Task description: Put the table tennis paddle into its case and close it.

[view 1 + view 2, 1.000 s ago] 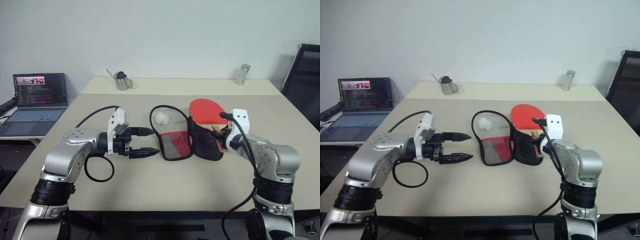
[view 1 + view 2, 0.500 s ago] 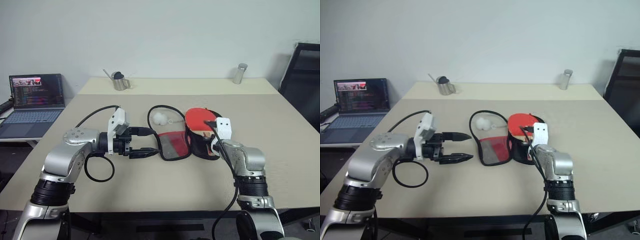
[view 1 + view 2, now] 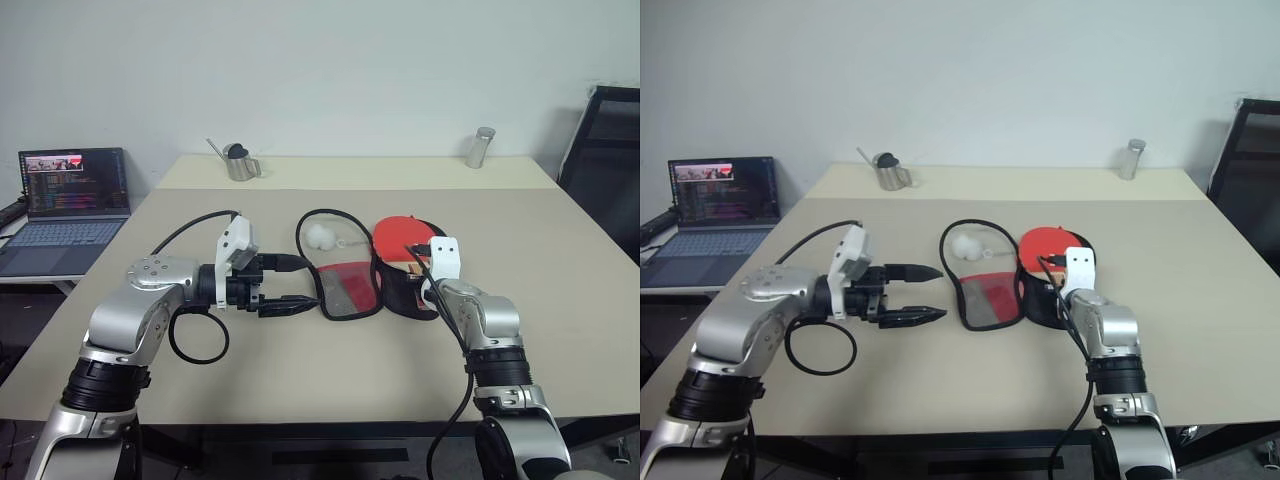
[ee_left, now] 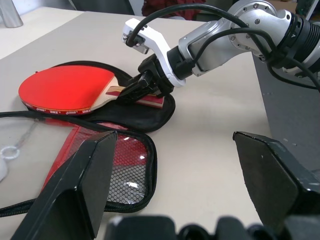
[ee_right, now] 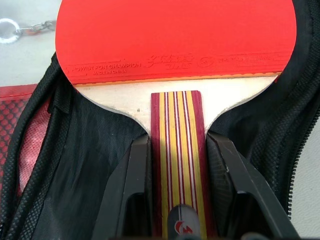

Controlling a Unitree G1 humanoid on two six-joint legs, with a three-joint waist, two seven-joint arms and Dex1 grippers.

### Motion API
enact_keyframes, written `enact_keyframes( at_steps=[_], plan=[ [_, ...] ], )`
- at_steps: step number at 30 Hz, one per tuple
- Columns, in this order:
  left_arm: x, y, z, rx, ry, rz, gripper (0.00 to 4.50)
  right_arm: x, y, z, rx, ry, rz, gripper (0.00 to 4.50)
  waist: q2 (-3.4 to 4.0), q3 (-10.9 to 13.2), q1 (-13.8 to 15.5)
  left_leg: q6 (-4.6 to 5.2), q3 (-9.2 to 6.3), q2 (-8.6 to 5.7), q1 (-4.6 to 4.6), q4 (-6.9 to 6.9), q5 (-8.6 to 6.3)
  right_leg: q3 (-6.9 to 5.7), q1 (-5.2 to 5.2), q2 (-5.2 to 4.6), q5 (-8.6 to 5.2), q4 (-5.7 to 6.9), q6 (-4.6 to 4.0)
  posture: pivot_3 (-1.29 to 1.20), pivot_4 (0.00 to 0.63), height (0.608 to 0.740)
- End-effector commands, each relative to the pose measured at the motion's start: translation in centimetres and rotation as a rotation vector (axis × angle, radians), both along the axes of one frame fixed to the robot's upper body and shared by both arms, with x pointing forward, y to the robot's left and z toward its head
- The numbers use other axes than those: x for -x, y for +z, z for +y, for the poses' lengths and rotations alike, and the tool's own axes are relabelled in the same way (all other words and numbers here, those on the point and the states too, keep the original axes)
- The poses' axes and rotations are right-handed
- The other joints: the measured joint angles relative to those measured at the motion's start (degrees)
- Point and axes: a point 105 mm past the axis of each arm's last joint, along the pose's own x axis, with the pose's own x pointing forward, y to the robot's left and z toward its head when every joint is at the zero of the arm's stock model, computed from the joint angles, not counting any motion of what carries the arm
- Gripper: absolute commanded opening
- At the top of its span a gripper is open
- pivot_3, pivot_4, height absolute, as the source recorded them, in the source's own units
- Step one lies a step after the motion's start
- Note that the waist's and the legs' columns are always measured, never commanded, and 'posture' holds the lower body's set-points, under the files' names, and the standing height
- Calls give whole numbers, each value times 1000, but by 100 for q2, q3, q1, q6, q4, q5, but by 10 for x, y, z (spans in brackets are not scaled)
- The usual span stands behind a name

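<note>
Your right gripper (image 5: pixel 175 165) grips the paddle (image 4: pixel 67 89) by its handle, lying on the open case (image 4: pixel 135 112). Your left gripper (image 3: pixel 285 283), beside the case, is spread wide. Zipping remains.

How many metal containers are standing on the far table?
2: a small jug near its left end, and a shaker near its right end. The views show no others.
</note>
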Motion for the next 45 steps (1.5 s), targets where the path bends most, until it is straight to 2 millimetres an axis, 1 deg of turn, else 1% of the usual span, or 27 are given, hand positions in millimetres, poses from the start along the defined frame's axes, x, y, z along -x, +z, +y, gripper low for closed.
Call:
enact_keyframes(
  at_steps=[1, 9, 16, 22, 30, 34, 36, 37, 44, 45],
  plan=[
    [2, 9, -3, 10, -18, -49, 4077, -5, 20, -12, 23, -51, -78, 1109, 0, 0, 0, 0, 0, 0, 0, 0, 0, 0, 0, 0, 0, 0, 0, 0, 150, 740],
    [2, 9, -3, 9, -20, -48, 4077, -2, 19, -13, 32, -51, -77, 1109, 0, 0, 2, 0, 0, 0, 0, 0, 0, 0, 0, 0, 0, 0, 0, 0, 150, 740],
    [2, 9, -2, 8, -18, -48, 4077, 6, 18, -12, 33, -53, -74, 1109, 0, 0, 2, 0, -1, 0, -1, 0, 0, 0, 0, 0, 0, -1, 0, 0, 150, 740],
    [2, 8, -3, 9, -20, -50, 4077, 6, 12, -11, 44, -56, -61, 1109, 0, 0, 2, 0, -1, 0, 0, 0, 0, 0, 0, 0, 0, -1, 0, 0, 150, 740],
    [0, 8, -2, 8, -14, -53, 4077, 3, 14, 4, 35, -9, -54, 1109, 0, 0, 0, 0, -1, 1, 0, 0, 0, -1, 0, 0, 0, -1, 0, 0, 150, 740],
    [0, 8, -2, 10, -11, -55, 4077, 2, 13, 6, 23, -11, -52, 1109, 0, 0, 0, 0, -1, 0, 1, 0, 0, 0, 0, 0, 0, 0, 0, 0, 150, 740],
    [0, 8, -3, 10, -10, -55, 4077, 2, 15, 6, 10, -16, -56, 1845, 0, 0, -1, 0, -1, 1, 1, 0, 0, -1, 0, 0, 0, 0, 0, 0, 150, 740],
    [0, 8, -3, 10, -9, -55, 4077, 2, 16, 7, 4, -13, -59, 2029, 0, 0, -2, 0, -1, 1, 1, 0, 0, -1, 0, 0, 0, 0, 0, 0, 150, 740],
    [-1, 7, -4, 14, -5, -55, 4077, 5, 19, 14, -28, 5, -42, 4438, 0, 0, -1, 0, -1, 1, 1, -1, 0, 0, 0, 0, 0, 0, 0, 0, 150, 740],
    [-1, 7, -4, 15, -4, -55, 4077, 6, 20, 14, -34, 8, -37, 4438, 0, 0, -1, 0, -1, 1, 1, 0, 0, -1, 0, 0, 0, 0, 0, 0, 150, 740]
  ],
)
